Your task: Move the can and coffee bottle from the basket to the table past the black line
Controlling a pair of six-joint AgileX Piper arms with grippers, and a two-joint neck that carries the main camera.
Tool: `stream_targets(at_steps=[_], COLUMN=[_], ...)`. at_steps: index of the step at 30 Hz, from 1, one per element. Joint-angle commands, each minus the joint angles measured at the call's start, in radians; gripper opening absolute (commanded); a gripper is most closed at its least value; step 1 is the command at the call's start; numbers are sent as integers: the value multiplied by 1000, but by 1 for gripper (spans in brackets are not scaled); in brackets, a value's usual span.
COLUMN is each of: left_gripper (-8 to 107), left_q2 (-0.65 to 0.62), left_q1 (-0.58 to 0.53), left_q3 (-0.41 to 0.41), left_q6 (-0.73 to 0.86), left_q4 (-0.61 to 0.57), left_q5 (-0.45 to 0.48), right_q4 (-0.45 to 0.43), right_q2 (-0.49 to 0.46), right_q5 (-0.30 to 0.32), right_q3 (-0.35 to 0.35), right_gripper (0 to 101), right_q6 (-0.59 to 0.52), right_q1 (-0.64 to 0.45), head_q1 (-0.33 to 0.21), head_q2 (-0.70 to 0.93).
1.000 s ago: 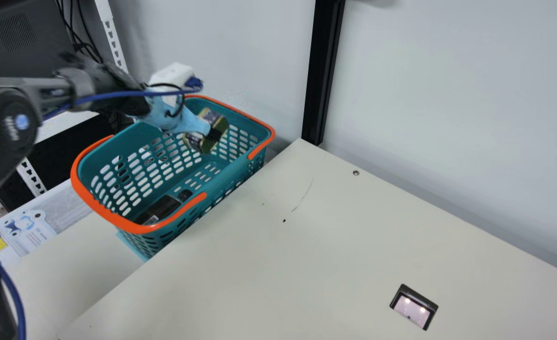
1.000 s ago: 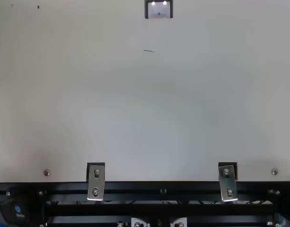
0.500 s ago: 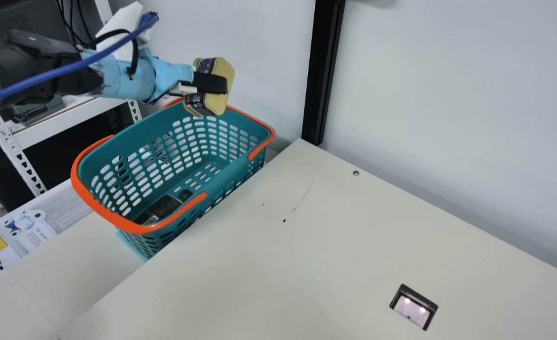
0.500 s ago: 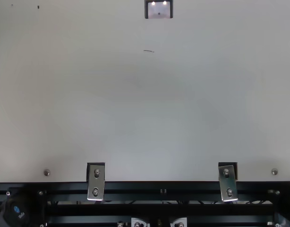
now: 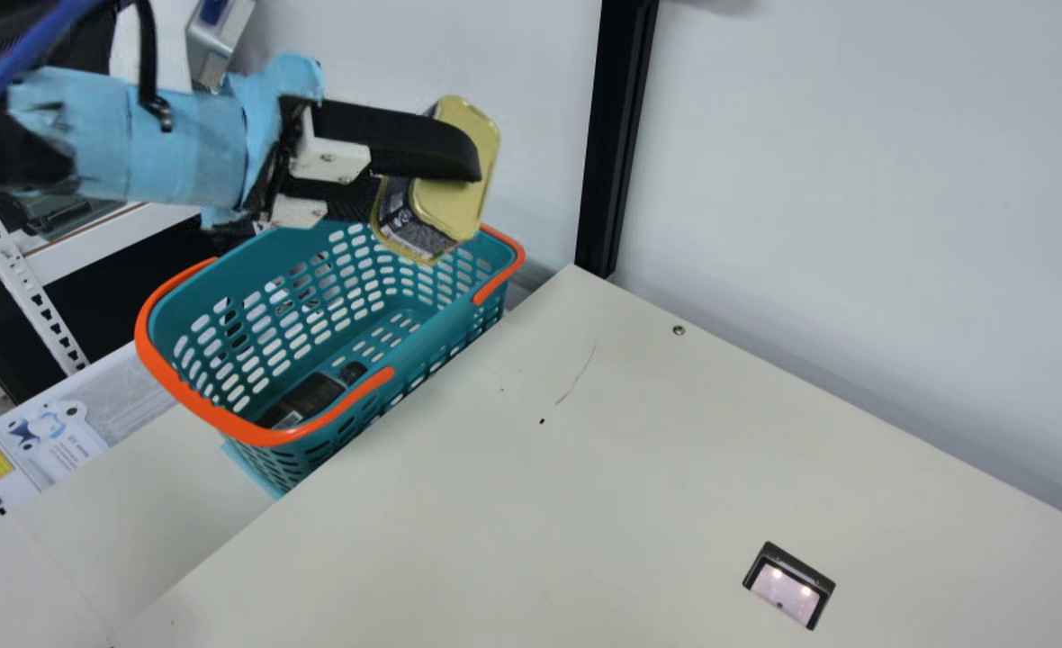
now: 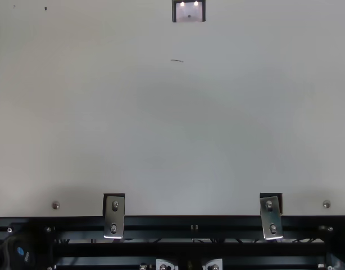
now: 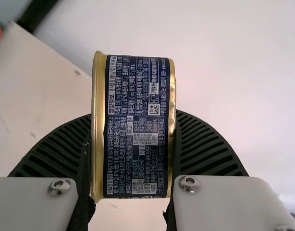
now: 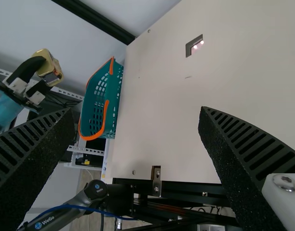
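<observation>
My left pincer [image 7: 134, 115] has just drawn the can [image 5: 453, 205] up out of the basket [image 5: 432, 315]: a second ago the can was down at the mouth, then it rose over the far rim, and now it hangs higher and nearer the neck camera, apart from the basket. I have it gripped by its two flat gold ends, one ribbed finger against each, the printed side wall facing my wrist camera. For the task, that means the lift looks done for the first item, and I judge the next step is to carry the can sideways over the counter [image 5: 630, 495], past the black line, and lower it gently before letting go. It sits tilted in my grip, so I'd want to level it first, or it may tip or roll on release. The basket itself hasn't shifted; its orange handles lie folded down along the rim. Inside, the dark coffee bottle [image 5: 310, 396] is lying on its side on the bottom, towards the main view's left end, just as it was, so that half of the job remains. My right pincer [image 8: 137, 113] is spread wide, holding nothing, on the other side of the counter.
</observation>
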Motion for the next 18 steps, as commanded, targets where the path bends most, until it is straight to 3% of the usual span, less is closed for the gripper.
stream_targets(at_steps=[1, 18], left_gripper=[10, 10], left_q2=[-53, -260], left_q1=[-5, -76], left_q3=[7, 79], left_q6=[-206, -917], left_q4=[-7, -82], left_q5=[63, 86], right_q4=[0, 0], right_q2=[0, 0], right_q5=[0, 0], right_q3=[0, 0], right_gripper=[101, 101], right_q6=[0, 0], right_q1=[0, 0], head_q1=[-23, -23], head_q2=[11, 11])
